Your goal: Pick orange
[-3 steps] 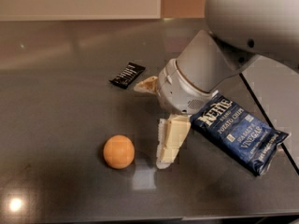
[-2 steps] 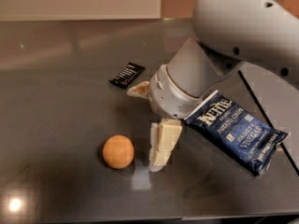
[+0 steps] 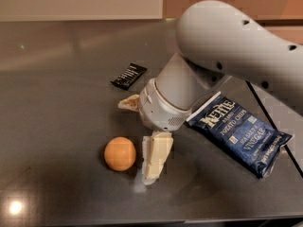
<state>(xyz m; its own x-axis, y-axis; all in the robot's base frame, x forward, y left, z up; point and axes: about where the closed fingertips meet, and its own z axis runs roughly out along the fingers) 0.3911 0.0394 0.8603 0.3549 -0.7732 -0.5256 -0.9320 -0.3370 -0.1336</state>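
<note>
The orange (image 3: pixel 120 153) is a small round fruit lying on the dark table (image 3: pixel 57 108), left of centre near the front. My gripper (image 3: pixel 135 140) hangs from the big white arm (image 3: pixel 227 46) just right of and above the orange. It is open. One cream finger (image 3: pixel 154 157) reaches down to the table right beside the orange's right side, nearly touching it. The other finger (image 3: pixel 129 102) sticks out to the left, behind the orange. Nothing is held.
A blue potato chip bag (image 3: pixel 236 132) lies flat to the right of the gripper. A small black packet (image 3: pixel 128 75) lies behind the gripper. The table's front edge runs well below the orange.
The arm and gripper have moved left and a little forward, bringing the lower finger close beside the orange. The orange, the chip bag and the black packet have not moved.
</note>
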